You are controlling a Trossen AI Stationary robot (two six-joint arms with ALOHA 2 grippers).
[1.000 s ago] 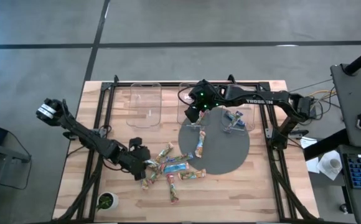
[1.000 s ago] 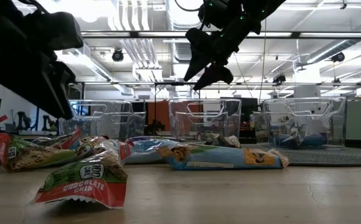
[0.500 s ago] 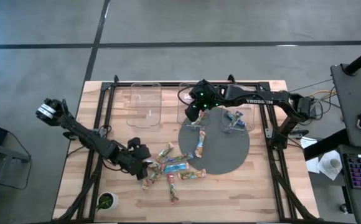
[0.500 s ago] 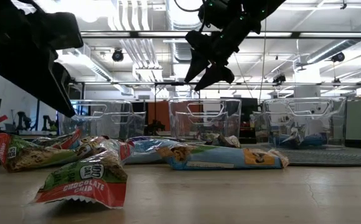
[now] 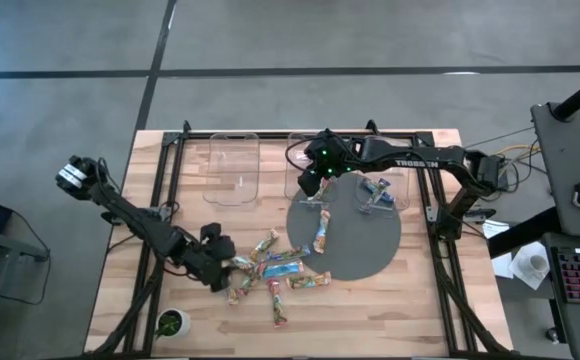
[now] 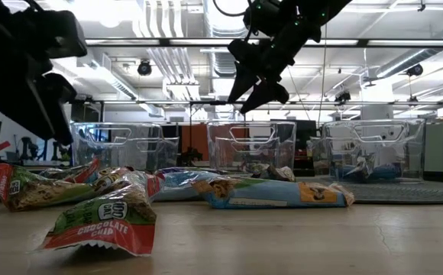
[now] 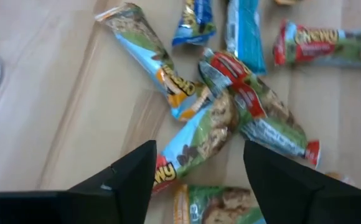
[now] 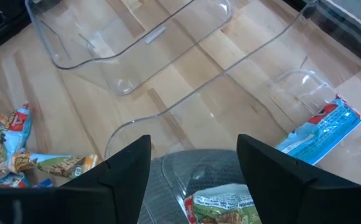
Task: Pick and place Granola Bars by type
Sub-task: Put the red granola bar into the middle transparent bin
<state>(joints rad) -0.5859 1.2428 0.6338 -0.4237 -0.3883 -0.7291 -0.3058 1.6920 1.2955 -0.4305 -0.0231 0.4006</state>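
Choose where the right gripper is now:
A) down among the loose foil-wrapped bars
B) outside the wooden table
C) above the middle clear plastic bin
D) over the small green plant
C: in the high view the right gripper hangs open over the middle clear plastic bin, which already holds a green-wrapped granola bar.

In the low view the left gripper [image 6: 34, 84] is cut off by the picture's edge. A bar [image 7: 221, 211] under it is cropped in the left wrist view. The blue bars' [image 5: 377, 193] print is too small to read.
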